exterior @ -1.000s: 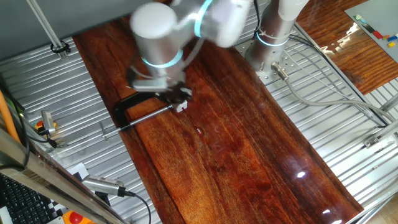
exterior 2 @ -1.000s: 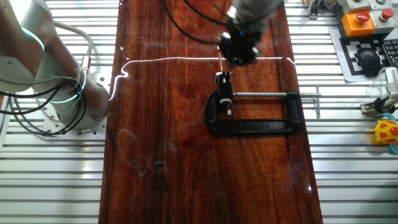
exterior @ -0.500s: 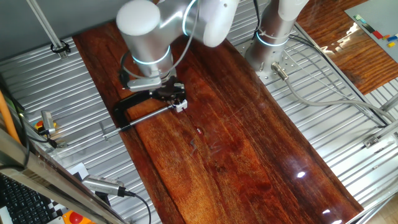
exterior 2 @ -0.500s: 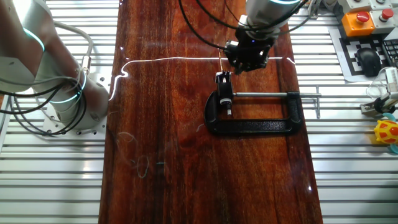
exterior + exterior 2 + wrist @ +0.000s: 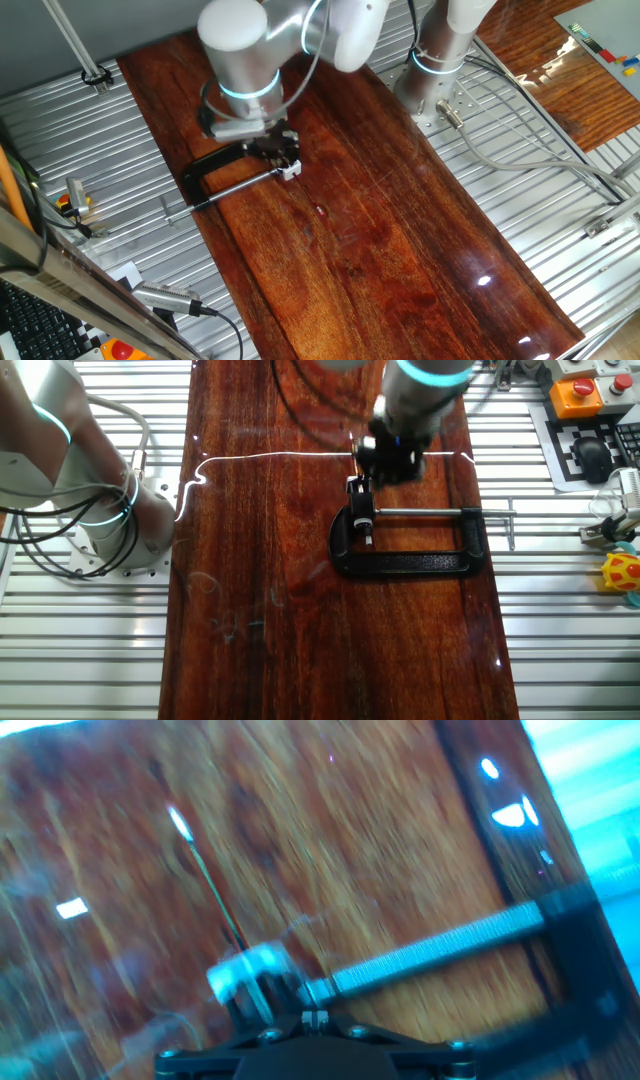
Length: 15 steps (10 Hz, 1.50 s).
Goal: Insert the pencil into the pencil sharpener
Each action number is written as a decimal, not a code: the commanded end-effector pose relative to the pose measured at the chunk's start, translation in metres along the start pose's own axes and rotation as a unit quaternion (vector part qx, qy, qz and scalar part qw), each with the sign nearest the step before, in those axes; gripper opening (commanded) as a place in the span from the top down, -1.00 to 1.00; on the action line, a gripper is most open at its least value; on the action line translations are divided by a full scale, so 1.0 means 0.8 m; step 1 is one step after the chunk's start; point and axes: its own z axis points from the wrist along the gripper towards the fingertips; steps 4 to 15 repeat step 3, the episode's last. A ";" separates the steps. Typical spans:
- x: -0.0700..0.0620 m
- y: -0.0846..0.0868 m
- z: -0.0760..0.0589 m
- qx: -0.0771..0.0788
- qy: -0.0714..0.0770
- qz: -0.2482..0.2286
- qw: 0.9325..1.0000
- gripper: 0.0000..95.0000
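The pencil sharpener (image 5: 248, 976) is a small white block at the tip of the black clamp's screw rod (image 5: 430, 952). It also shows in one fixed view (image 5: 291, 170) and the other fixed view (image 5: 357, 486). The pencil (image 5: 212, 892) is a thin dark stick lying on the wood. Its near end meets the sharpener and its pale glinting end points away; it shows faintly in the other fixed view (image 5: 352, 458). My gripper (image 5: 315, 1018) hangs just above the sharpener with its jaws together and nothing between them. It also shows in both fixed views (image 5: 272, 147) (image 5: 388, 458).
The black C-shaped clamp (image 5: 410, 565) lies across the red-brown board (image 5: 400, 250), its screw handle reaching over the board edge onto the ribbed metal table (image 5: 560, 620). The robot base (image 5: 440, 60) stands beside the board's long edge.
The arm has shifted a little over the clamp's jaw end, and the hand view is blurred by motion. The pencil, sharpener and clamp have stayed in place.
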 end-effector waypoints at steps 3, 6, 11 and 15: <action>0.074 -0.039 0.000 -0.010 -0.016 -0.043 0.999 1.00; 0.074 -0.039 0.000 -0.010 -0.016 -0.043 0.999 1.00; 0.074 -0.039 0.000 -0.010 -0.016 -0.043 0.999 1.00; 0.074 -0.039 0.000 -0.010 -0.016 -0.043 0.999 1.00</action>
